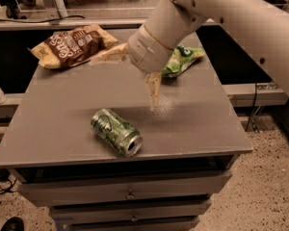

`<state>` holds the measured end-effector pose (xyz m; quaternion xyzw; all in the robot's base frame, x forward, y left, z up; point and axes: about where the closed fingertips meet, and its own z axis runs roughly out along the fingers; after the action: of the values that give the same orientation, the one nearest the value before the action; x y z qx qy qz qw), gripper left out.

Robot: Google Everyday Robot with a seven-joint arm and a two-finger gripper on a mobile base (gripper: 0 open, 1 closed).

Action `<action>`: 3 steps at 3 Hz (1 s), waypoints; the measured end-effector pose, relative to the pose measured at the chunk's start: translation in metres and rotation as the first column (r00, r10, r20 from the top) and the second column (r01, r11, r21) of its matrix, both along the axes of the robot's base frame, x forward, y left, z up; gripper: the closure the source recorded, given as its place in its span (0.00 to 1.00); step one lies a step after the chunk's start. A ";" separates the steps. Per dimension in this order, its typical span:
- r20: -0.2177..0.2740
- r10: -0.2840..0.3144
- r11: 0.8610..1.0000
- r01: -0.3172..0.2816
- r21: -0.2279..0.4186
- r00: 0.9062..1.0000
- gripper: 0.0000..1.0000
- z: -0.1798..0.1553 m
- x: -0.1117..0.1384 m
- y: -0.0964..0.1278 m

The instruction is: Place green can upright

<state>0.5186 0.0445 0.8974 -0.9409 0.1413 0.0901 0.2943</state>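
The green can (115, 131) lies on its side near the front edge of the grey table (62, 105), its silver top facing front right. My gripper (126, 82) hangs over the table's middle, just behind and above the can, not touching it. It is open wide and empty: one pale finger (107, 56) points left, the other (153, 89) points down toward the table.
A brown snack bag (70, 44) lies at the table's back left. A soft green snack bag (182, 59) lies at the back right, partly behind my arm. Drawers sit under the table. A dark shelf runs behind it.
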 end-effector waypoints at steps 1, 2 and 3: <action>0.016 0.037 0.999 -0.037 0.011 0.999 0.00 0.000 -0.002 0.005; 0.015 0.035 0.999 -0.035 0.011 0.999 0.00 0.000 -0.002 0.005; 0.032 0.128 0.991 -0.127 -0.052 0.991 0.00 0.000 -0.005 0.016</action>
<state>0.5139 0.0609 0.8971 -0.9565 0.0779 0.0885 0.2670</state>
